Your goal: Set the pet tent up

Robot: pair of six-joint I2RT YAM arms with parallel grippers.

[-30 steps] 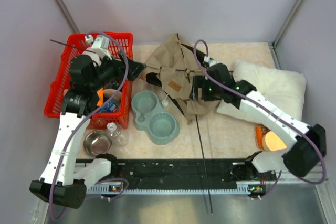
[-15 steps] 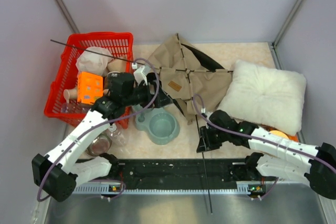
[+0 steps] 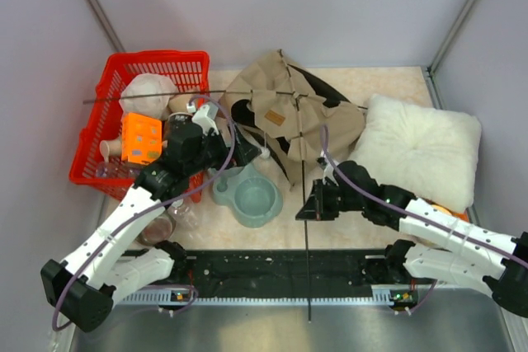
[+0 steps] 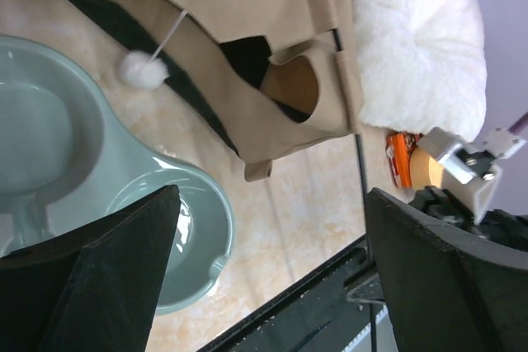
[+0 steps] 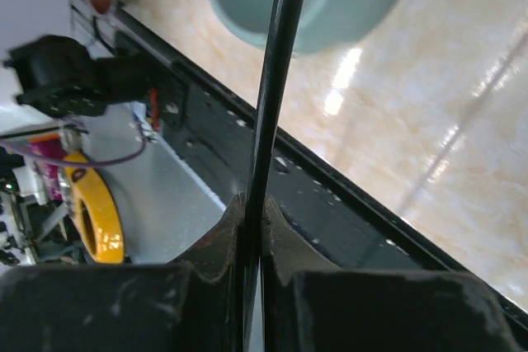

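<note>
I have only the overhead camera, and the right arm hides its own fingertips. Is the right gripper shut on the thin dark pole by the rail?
Observer: Yes. In the right wrist view the right gripper is shut on the thin dark pole, which runs straight out of the grip.
Operator: And the left one, is it holding any fabric?
Observer: No. The left wrist view shows the left gripper wide open and holding nothing, with the green bowl below it.
Operator: Is the pompom in that bowl?
Observer: No. The white pompom is outside the rim, tied to the pet tent.
</note>
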